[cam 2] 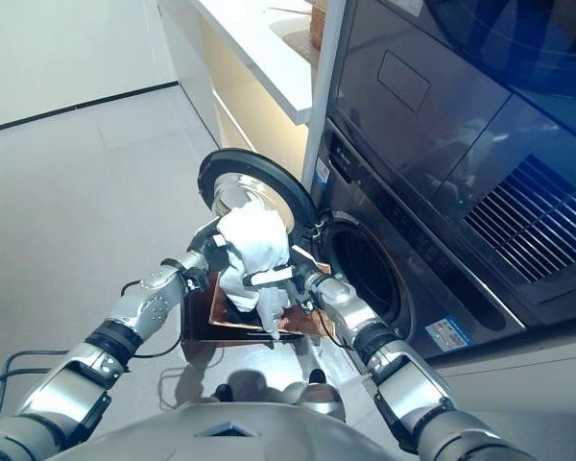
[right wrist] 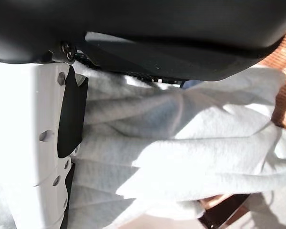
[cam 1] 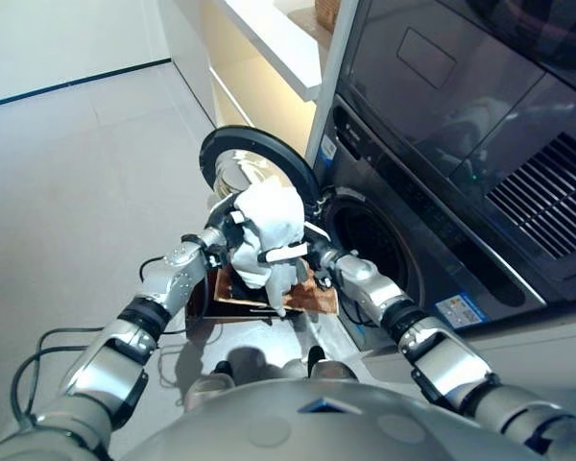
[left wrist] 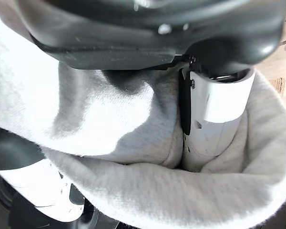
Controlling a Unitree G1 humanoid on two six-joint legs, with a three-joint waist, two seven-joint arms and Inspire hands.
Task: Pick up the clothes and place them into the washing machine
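The left hand [cam 1: 227, 233] presses into the near-left side of a bundle of white clothes [cam 1: 269, 230], its white-covered thumb dug into the folds in its own wrist view, so it is gripping the cloth. The right hand [cam 1: 302, 257] is open against the opposite side, its thumb lying across the front of the bundle. The left hand's grip likely keeps the loose cloth gathered, though a tail [cam 1: 278, 293] hangs down between the hands.

Below the hands sits a brown basket [cam 1: 312, 298] on the floor; the bundle is lifted clear above it. Behind the bundle stands the round door [cam 1: 232, 146] of the washing machine [cam 1: 432, 182], swung wide open. To the right of the right hand is the dark drum opening [cam 1: 370, 240], near and unobstructed. In my judgement the way there is free, but the hanging tail could catch on the rim of the opening or on the basket edge.
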